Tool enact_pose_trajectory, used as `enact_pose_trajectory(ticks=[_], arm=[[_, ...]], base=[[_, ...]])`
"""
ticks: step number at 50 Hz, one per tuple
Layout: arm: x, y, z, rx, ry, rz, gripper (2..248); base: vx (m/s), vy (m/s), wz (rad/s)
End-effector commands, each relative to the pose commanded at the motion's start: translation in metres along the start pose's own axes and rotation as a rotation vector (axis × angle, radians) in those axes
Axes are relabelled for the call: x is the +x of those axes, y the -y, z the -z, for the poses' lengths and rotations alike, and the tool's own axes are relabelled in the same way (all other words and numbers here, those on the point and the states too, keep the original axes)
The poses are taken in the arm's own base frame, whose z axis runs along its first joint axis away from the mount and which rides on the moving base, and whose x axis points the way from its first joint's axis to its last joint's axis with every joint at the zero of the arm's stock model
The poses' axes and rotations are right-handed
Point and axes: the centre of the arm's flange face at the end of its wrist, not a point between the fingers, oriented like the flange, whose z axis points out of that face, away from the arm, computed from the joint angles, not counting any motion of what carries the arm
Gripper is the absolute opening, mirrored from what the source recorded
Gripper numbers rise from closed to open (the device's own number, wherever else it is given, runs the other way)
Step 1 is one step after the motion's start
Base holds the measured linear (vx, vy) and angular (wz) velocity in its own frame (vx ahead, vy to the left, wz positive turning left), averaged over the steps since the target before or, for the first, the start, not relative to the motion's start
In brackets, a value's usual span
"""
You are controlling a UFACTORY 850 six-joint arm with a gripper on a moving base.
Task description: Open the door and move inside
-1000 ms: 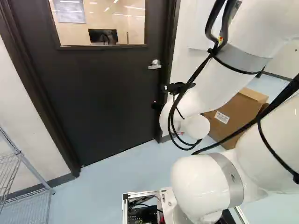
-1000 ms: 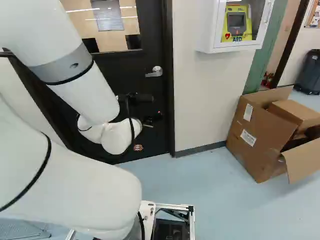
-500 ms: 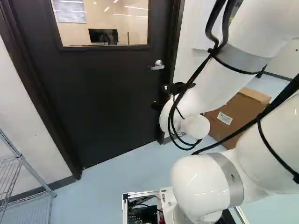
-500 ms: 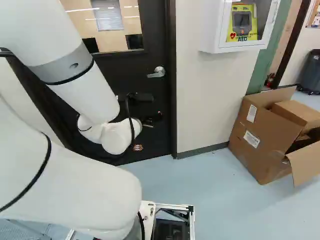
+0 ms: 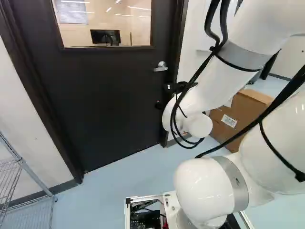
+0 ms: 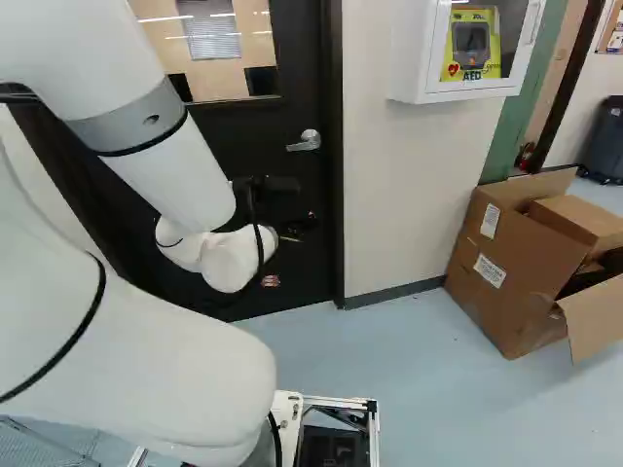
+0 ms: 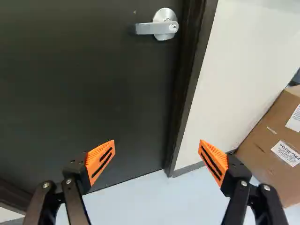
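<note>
ahead of the end effector and higher than it, the silver metal lever handle sits on the dark, flat door, beside the dark door frame, where the latch side would be. the lever points away from the frame, presumably so pressing its free end turns the latch easily. the door looks closed. the end effector's two orange-padded fingers stand wide apart with nothing gripped, a spread that suits taking the lever between them. reaching it seems the step in hand; that calls for rising first, since going straight forward could jam a finger against door or frame. the brown cardboard box stands off beyond the frame, probably clear of that reach.
</note>
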Motion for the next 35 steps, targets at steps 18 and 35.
enact_pose_trajectory(ticks=[18, 35], arm=[[0.025, -0.007, -0.016, -0.020, -0.043, -0.006, 247], [0.050, -0.012, -0.032, -0.005, -0.090, 0.024, 247]], base=[[0.000, 0.000, 0.000], [0.000, 0.000, 0.000]])
